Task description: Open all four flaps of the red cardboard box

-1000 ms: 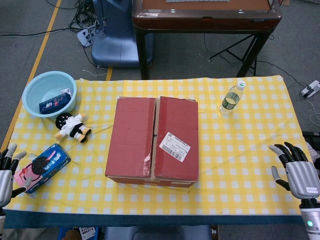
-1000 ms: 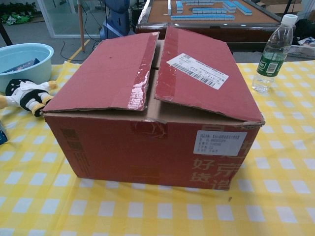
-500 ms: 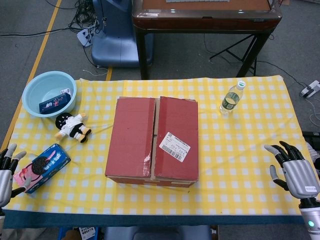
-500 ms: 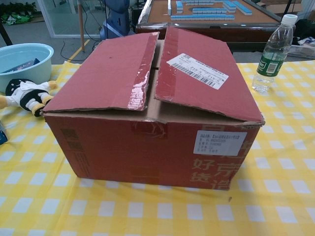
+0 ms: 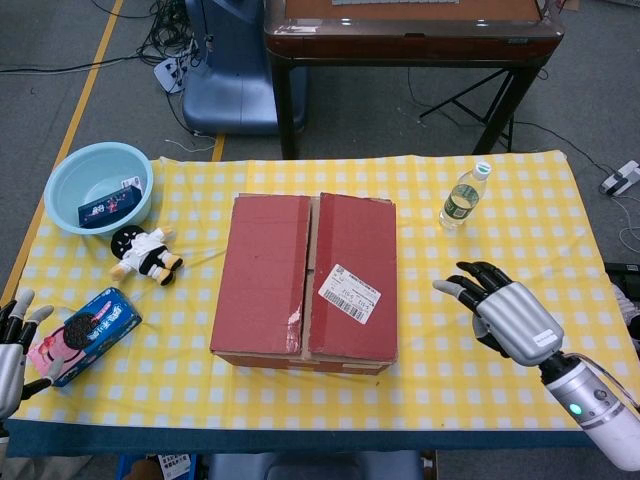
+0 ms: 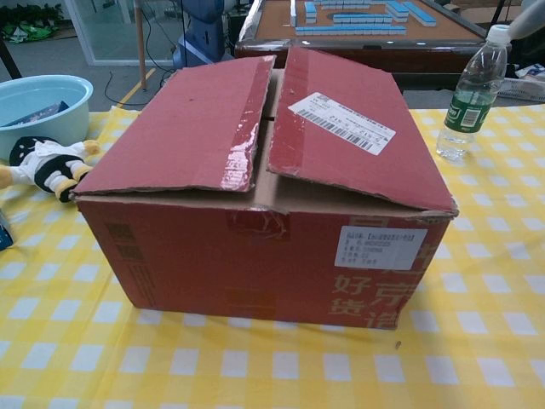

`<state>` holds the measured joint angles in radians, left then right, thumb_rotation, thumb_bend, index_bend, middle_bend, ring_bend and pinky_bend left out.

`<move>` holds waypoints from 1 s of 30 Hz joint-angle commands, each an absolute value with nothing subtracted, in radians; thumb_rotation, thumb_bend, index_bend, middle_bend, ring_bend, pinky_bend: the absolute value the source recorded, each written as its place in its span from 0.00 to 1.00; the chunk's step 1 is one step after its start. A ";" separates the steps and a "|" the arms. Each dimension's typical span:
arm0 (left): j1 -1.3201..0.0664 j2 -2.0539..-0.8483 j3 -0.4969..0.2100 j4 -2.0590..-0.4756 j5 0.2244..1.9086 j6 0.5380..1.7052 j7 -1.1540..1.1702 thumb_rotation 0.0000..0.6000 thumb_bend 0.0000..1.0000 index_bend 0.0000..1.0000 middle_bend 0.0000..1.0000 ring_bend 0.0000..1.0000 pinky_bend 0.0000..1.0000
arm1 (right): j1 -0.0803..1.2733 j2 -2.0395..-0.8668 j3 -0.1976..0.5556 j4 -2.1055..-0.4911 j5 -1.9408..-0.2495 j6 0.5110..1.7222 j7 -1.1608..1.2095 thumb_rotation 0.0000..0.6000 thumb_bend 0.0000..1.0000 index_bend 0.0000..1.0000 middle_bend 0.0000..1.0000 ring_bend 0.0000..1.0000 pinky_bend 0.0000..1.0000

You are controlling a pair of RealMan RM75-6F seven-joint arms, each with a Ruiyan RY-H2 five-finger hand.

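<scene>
The red cardboard box [image 5: 305, 282] sits mid-table, its two top flaps lying down with a narrow seam between them; a white label is on the right flap. The chest view shows the box [image 6: 264, 183] close up, flaps slightly raised at the seam. My right hand [image 5: 503, 312] hovers over the cloth to the right of the box, fingers partly curled and pointing toward it, holding nothing and apart from the box. At the table's near left corner my left hand [image 5: 10, 352] stays with fingers apart and nothing in it. Neither hand shows clearly in the chest view.
A water bottle [image 5: 463, 197] stands behind my right hand. On the left are a blue basin [image 5: 98, 186], a small doll [image 5: 145, 252] and a blue cookie pack [image 5: 90, 331]. A dark table [image 5: 410, 40] stands behind the yellow checked cloth [image 5: 470, 370].
My right hand has moved from the table's right edge leftward and forward toward the box. The left hand has barely shifted. The box flaps are unchanged.
</scene>
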<state>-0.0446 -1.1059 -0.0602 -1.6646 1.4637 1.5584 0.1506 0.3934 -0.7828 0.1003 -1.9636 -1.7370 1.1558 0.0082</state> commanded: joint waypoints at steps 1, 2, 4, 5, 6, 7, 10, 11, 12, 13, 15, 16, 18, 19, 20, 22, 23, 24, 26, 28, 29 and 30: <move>-0.040 -1.104 -0.060 -1.664 1.465 1.565 0.146 1.00 0.30 0.23 0.05 0.05 0.00 | 0.495 -0.768 0.145 -2.027 -1.740 1.037 -0.006 1.00 1.00 0.18 0.26 0.11 0.14; -0.038 -1.103 -0.059 -1.663 1.465 1.567 0.145 1.00 0.30 0.23 0.05 0.05 0.00 | 0.518 -0.772 0.153 -2.036 -1.737 1.011 -0.006 1.00 1.00 0.18 0.27 0.11 0.14; -0.037 -1.103 -0.058 -1.660 1.467 1.567 0.141 1.00 0.30 0.23 0.05 0.05 0.00 | 0.571 -0.789 0.171 -2.047 -1.723 0.954 0.001 1.00 1.00 0.18 0.28 0.11 0.14; -0.037 -1.103 -0.058 -1.659 1.468 1.566 0.140 1.00 0.30 0.23 0.05 0.05 0.00 | 0.592 -0.799 0.180 -2.047 -1.713 0.933 0.002 1.00 1.00 0.18 0.28 0.11 0.14; -0.036 -1.104 -0.057 -1.657 1.469 1.566 0.137 1.00 0.30 0.23 0.05 0.05 0.00 | 0.619 -0.815 0.192 -2.044 -1.701 0.908 -0.006 1.00 1.00 0.18 0.29 0.11 0.14; -0.035 -1.104 -0.056 -1.656 1.470 1.567 0.134 1.00 0.30 0.23 0.05 0.05 0.00 | 0.638 -0.826 0.201 -2.040 -1.693 0.892 -0.017 1.00 1.00 0.19 0.29 0.11 0.14; -0.031 -1.106 -0.056 -1.647 1.469 1.570 0.123 1.00 0.30 0.23 0.05 0.05 0.00 | 0.686 -0.868 0.229 -2.033 -1.654 0.861 -0.052 1.00 1.00 0.20 0.31 0.11 0.14; -0.030 -1.107 -0.055 -1.643 1.467 1.569 0.120 1.00 0.30 0.23 0.05 0.05 0.00 | 0.706 -0.885 0.239 -2.029 -1.636 0.847 -0.064 1.00 1.00 0.21 0.32 0.11 0.14; -0.029 -1.108 -0.056 -1.639 1.465 1.569 0.117 1.00 0.30 0.23 0.05 0.05 0.00 | 0.721 -0.899 0.246 -2.025 -1.623 0.835 -0.072 1.00 1.00 0.21 0.32 0.11 0.14; -0.029 -1.109 -0.056 -1.635 1.462 1.567 0.113 1.00 0.30 0.23 0.05 0.05 0.00 | 0.737 -0.911 0.252 -2.021 -1.609 0.821 -0.082 1.00 1.00 0.22 0.32 0.11 0.14; -0.028 -1.111 -0.057 -1.627 1.458 1.564 0.106 1.00 0.30 0.23 0.05 0.05 0.00 | 0.775 -0.939 0.262 -2.009 -1.576 0.783 -0.106 1.00 1.00 0.22 0.32 0.11 0.14; -0.028 -1.112 -0.057 -1.623 1.457 1.563 0.102 1.00 0.30 0.23 0.05 0.05 0.00 | 0.791 -0.952 0.266 -2.004 -1.562 0.766 -0.118 1.00 1.00 0.22 0.32 0.11 0.14; -0.027 -1.116 -0.058 -1.614 1.453 1.560 0.094 1.00 0.30 0.23 0.05 0.05 0.00 | 0.827 -0.981 0.269 -1.988 -1.535 0.730 -0.152 1.00 1.00 0.22 0.32 0.11 0.14; -0.027 -1.117 -0.058 -1.610 1.452 1.559 0.090 1.00 0.30 0.23 0.05 0.05 0.00 | 0.840 -0.995 0.270 -1.981 -1.526 0.719 -0.167 1.00 1.00 0.23 0.32 0.11 0.14; -0.027 -1.118 -0.058 -1.605 1.450 1.556 0.086 1.00 0.30 0.23 0.05 0.05 0.00 | 0.856 -1.013 0.269 -1.972 -1.516 0.707 -0.185 1.00 1.00 0.23 0.33 0.11 0.14; -0.027 -1.118 -0.058 -1.598 1.446 1.553 0.079 1.00 0.30 0.23 0.05 0.05 0.00 | 0.877 -1.038 0.268 -1.959 -1.502 0.694 -0.205 1.00 1.00 0.24 0.33 0.11 0.14; -0.026 -1.119 -0.059 -1.593 1.444 1.551 0.075 1.00 0.30 0.23 0.05 0.05 0.00 | 0.888 -1.054 0.266 -1.950 -1.495 0.689 -0.214 1.00 1.00 0.24 0.33 0.11 0.14; -0.026 -1.119 -0.059 -1.590 1.442 1.550 0.072 1.00 0.30 0.23 0.05 0.05 0.00 | 0.896 -1.065 0.265 -1.943 -1.490 0.686 -0.219 1.00 1.00 0.24 0.33 0.11 0.14; -0.025 -1.120 -0.060 -1.585 1.440 1.550 0.067 1.00 0.30 0.23 0.05 0.05 0.00 | 0.911 -1.087 0.262 -1.925 -1.484 0.685 -0.233 1.00 1.00 0.25 0.33 0.11 0.14; -0.024 -1.120 -0.061 -1.582 1.439 1.550 0.064 1.00 0.30 0.23 0.05 0.05 0.00 | 0.921 -1.103 0.259 -1.912 -1.477 0.686 -0.241 1.00 1.00 0.25 0.33 0.11 0.14; -0.023 -1.120 -0.061 -1.581 1.438 1.551 0.062 1.00 0.30 0.23 0.05 0.05 0.00 | 0.926 -1.112 0.258 -1.904 -1.473 0.688 -0.244 1.00 1.00 0.25 0.33 0.11 0.14; -0.022 -1.120 -0.062 -1.580 1.438 1.552 0.060 1.00 0.30 0.23 0.05 0.05 0.00 | 0.930 -1.119 0.257 -1.898 -1.471 0.691 -0.245 1.00 1.00 0.25 0.33 0.11 0.14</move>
